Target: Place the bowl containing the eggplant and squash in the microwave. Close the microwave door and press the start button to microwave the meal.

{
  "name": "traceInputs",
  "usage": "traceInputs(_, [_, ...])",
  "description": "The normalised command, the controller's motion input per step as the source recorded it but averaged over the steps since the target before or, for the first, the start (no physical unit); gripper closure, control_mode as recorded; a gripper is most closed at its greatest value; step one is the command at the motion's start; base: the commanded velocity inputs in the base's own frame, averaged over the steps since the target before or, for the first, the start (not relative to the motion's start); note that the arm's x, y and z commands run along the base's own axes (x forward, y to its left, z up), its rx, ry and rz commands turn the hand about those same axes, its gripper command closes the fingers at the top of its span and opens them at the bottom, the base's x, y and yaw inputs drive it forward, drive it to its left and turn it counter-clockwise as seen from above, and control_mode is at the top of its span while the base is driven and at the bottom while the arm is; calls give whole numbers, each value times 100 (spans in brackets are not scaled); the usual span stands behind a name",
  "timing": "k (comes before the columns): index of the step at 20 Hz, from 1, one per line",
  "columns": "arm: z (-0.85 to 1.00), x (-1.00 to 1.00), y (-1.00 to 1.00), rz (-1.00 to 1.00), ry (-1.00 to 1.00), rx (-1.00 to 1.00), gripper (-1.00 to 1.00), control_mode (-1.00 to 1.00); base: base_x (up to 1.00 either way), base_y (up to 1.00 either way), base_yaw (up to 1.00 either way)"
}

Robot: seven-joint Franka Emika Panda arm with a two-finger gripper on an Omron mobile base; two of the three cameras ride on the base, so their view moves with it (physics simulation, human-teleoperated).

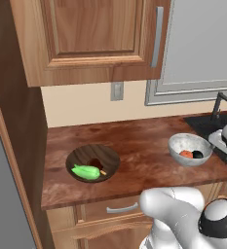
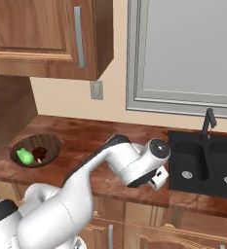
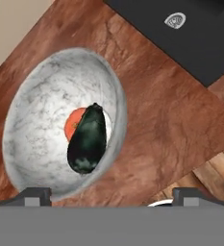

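Gripper: the gripper [image 3: 111, 194] hung over the counter [image 3: 156, 125] with its jaws spread wide, nothing between them.
Bowl from the gripper: the bowl [image 3: 41, 129] lay just ahead of the fingertips, off toward the one at the hand view's lower left; its near rim reached almost to that tip, apart from it as far as I could tell.
Contents: the eggplant [image 3: 88, 140] lay on the squash [image 3: 75, 123], both inside the bowl.
Bowl's place: it sat about midway between the counter's front edge and the wall, beside the sink [image 1: 207, 124].
What the grasp turned on: by my judgement, one finger had to drop inside the rim and one outside.
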Motion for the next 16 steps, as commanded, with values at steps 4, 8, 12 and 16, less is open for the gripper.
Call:
traceInputs(4, [-25,28,-18,-2,4,6,-100,-100,0,0,0])
traceInputs(8, [-19,28,-1,0,6,4,-100,-100,0,0,0])
traceInputs(12, [-16,28,0,0,4,0,-100,-100,0,0,0])
traceInputs(16, [-24,26,0,0,3,0,-100,-100,0,0,0])
